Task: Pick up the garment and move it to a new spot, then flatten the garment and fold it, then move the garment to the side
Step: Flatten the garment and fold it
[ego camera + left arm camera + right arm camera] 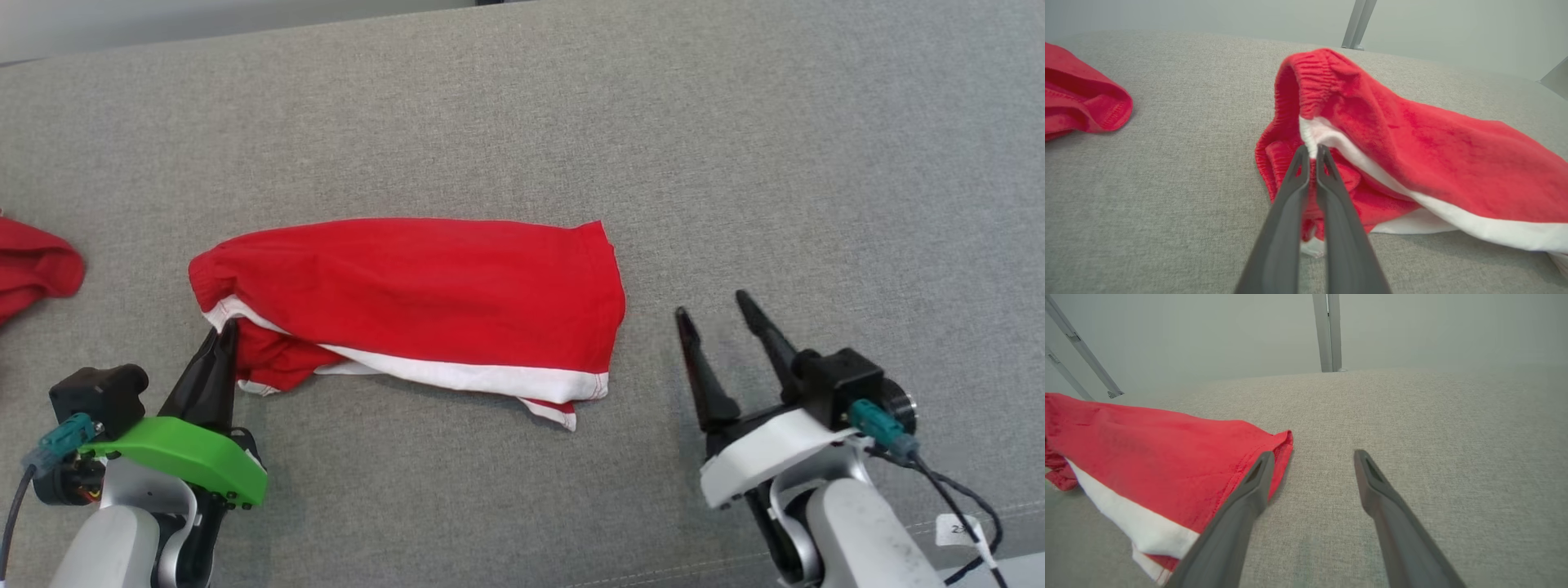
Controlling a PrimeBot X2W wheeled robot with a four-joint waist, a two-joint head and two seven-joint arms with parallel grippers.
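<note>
Grey woven fabric covers the bench point(490, 506). Nearest the robot, the left tool point(227, 331) is clenched on the white-trimmed edge of the garment point(424, 286), close to its gathered waistband. The right tool point(712, 306) stands spread and empty just beside the hem. The red garment lies rumpled mid-bench, so the pickup looks barely begun; moving, flattening, folding and setting aside are all left. Farther left, another red cloth point(33, 269) lies well apart, likely no obstacle.

red garment point(424, 294), white stripe, lying folded lengthwise on grey surface point(735, 163)
</note>
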